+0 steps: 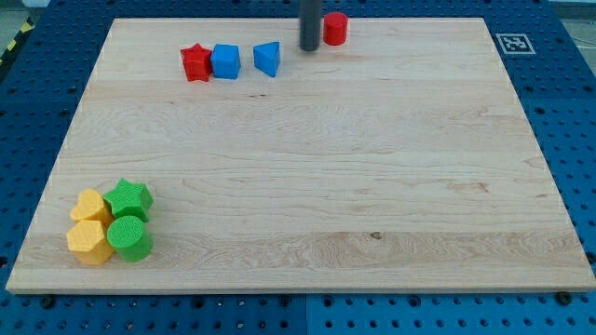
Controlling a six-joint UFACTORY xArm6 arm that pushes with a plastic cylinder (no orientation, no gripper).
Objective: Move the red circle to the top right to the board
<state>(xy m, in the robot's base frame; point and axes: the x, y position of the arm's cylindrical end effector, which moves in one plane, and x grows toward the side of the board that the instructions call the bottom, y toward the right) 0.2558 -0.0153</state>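
The red circle (335, 28) stands near the top edge of the wooden board (307, 167), a little right of centre. My tip (310, 47) sits just left of the red circle, close to it or touching; I cannot tell which. The rod comes down from the view's top. To the left of my tip are a blue wedge-like block (267, 59), a blue cube (225, 61) and a red star (196, 62), in a row.
At the board's bottom left is a cluster: a green star (128, 198), a green cylinder (129, 238) and two yellow blocks (90, 207) (89, 241). A fiducial marker (514, 43) lies off the board's top right corner. Blue perforated table surrounds the board.
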